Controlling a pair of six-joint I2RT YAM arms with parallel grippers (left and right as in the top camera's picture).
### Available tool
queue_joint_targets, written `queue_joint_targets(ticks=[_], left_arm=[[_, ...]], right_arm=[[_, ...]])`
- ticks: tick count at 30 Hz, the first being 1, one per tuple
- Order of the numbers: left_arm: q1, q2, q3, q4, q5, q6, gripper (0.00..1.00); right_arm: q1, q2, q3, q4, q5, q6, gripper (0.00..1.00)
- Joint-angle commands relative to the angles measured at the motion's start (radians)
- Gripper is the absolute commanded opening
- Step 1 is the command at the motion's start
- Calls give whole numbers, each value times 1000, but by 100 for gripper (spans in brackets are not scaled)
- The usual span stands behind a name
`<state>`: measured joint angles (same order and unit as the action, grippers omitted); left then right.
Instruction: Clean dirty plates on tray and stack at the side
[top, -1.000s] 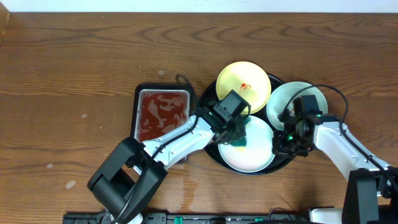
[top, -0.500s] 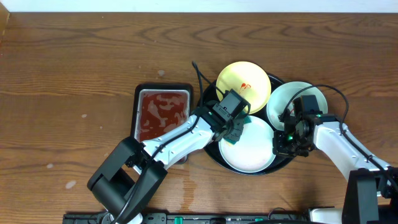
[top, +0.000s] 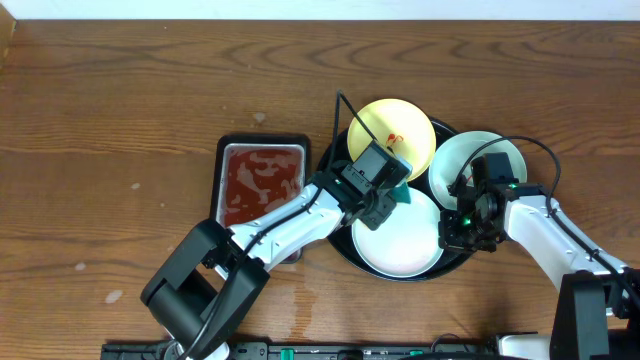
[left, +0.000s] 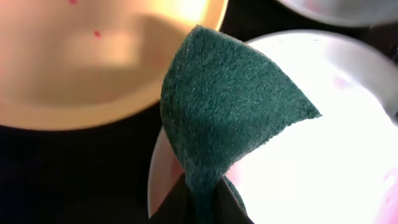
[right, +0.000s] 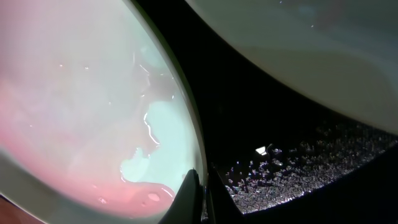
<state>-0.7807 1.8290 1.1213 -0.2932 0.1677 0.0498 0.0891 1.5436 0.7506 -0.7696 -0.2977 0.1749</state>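
Green scouring pad (top: 402, 193), pinched tight in the left gripper's (top: 390, 192) jaws, has slid off the middle of the front plate (top: 400, 245) and now sits at its upper edge, just below the yellow plate (top: 392, 130). From overhead the front plate looks wiped white. The yellow one carries a red smear, so I judge it next for scrubbing. All three plates, the mint plate (top: 462, 160) included, lie on the black tray (top: 441, 131), and nothing is stacked on the desk (top: 120, 120) yet. The right gripper (top: 462, 236) hasn't budged, jaws pressed together at the front plate's right rim.

Left wrist: the pad (left: 230, 106) rises folded from the jaws, between yellow plate (left: 93, 56) and front plate (left: 323, 168), which shows faint pink traces.

Right wrist: the right gripper (right: 200, 196) is closed on the rim of a wet, pink-washed plate (right: 81, 106) over the tray (right: 261, 124).
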Motion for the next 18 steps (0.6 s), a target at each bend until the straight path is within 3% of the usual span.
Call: queue_joint_targets(ticks=[1,8,11,15,18], left_arm=[[5,14,-3,-16,66,55,7],[5,14,-3,-4,316,82,8],[5,14,-3,-4,307,108,7],[5,14,-3,-5,134,106,8],[5,14,-3,-3,100,107,7]], right_arm=[[-1,7,-4,-8,12,-11,1],[-1,7,-4,-9,12,-11,1],[-1,7,-4,-9,12,-11,1],[-1,7,-4,-13,12,-11,1],[-1,7,-4,-13,12,-11,1]])
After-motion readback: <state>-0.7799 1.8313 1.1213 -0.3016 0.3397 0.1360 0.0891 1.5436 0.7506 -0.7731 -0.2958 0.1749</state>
